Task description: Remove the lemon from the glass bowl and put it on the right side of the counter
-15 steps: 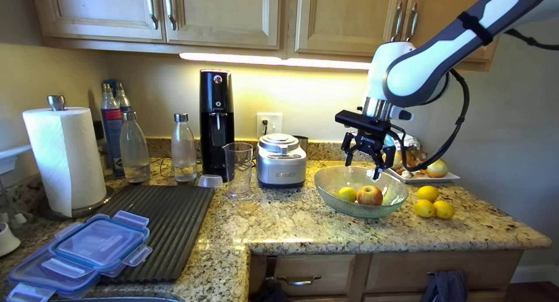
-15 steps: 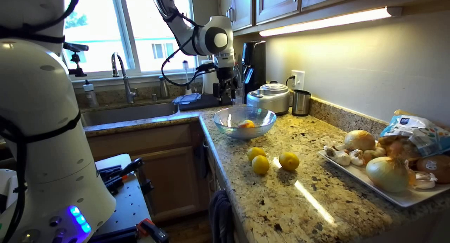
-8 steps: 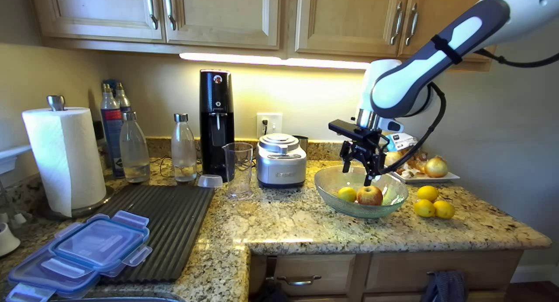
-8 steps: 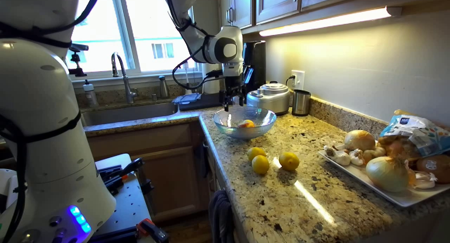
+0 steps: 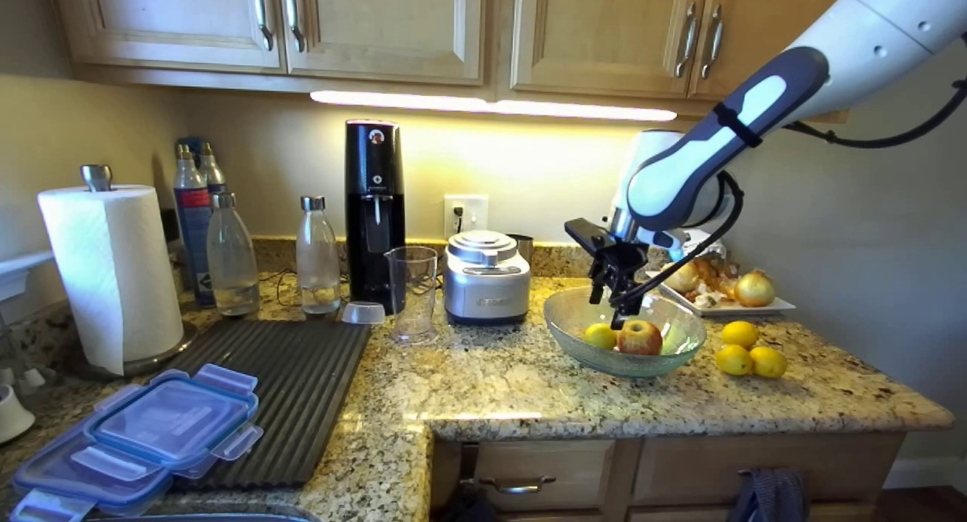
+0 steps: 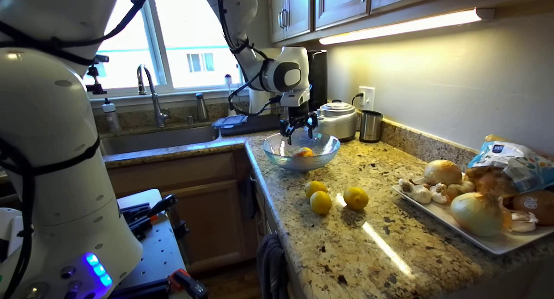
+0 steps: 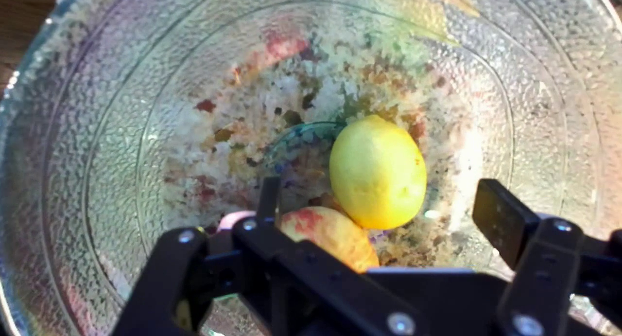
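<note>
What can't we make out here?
Lemon in the glass bowl: indistinct in an exterior view, likely behind the apple.
Apple: partly hidden by the gripper in the wrist view.
Towel: lower end cut off by the bottom edge in both exterior views.
Silver appliance's lettering: unreadably small in an exterior view.

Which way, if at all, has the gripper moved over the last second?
Yes: in an exterior view, the gripper has shifted downward and toward the picture's left against the glass bowl, which has stayed put.
</note>
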Tool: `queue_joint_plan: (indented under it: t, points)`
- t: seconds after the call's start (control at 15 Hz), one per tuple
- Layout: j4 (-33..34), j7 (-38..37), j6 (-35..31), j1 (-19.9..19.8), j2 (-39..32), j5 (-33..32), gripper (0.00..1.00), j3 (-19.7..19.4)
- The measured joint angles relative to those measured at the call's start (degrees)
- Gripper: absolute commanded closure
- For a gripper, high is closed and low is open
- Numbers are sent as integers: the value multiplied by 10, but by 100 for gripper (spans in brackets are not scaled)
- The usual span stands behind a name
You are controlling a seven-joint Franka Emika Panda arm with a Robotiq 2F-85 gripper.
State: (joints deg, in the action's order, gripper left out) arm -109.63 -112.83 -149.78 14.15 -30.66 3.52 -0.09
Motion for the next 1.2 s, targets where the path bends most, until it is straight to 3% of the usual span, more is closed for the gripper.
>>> queue_joint_plan:
  t: [0.47,0.93,1.07,1.2]
  points:
    - [31,-99,-8,35,-49,-2,0,-36]
    - [42,-125,-8,46,-75,-3,0,-42]
    - [43,-127,-8,46,-76,-6,25,-44]
    - [44,-128,-10,46,-76,-8,39,-45]
